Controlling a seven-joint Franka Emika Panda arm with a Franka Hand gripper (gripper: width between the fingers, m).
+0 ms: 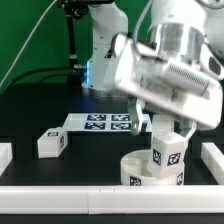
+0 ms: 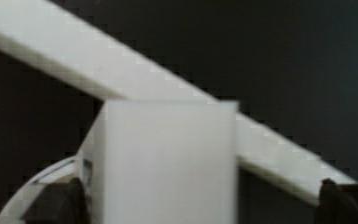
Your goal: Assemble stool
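Straddles with the hand (image 2: 199, 203) an upright leg (image 1: 168, 153) standing on the seat (image 1: 140, 172), close to the near edge of the bench (image 1: 40, 105); the jaws are opening to release it. Risks jamming the leg crooked if twisted off-axis, or dragging the free-standing seat round with it.

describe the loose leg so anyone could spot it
On the black table, find the marker board. To the exterior view's left of it, nearer the camera, lies the loose leg: a short white tagged block lying alone, unlike the leg upright under the gripper.
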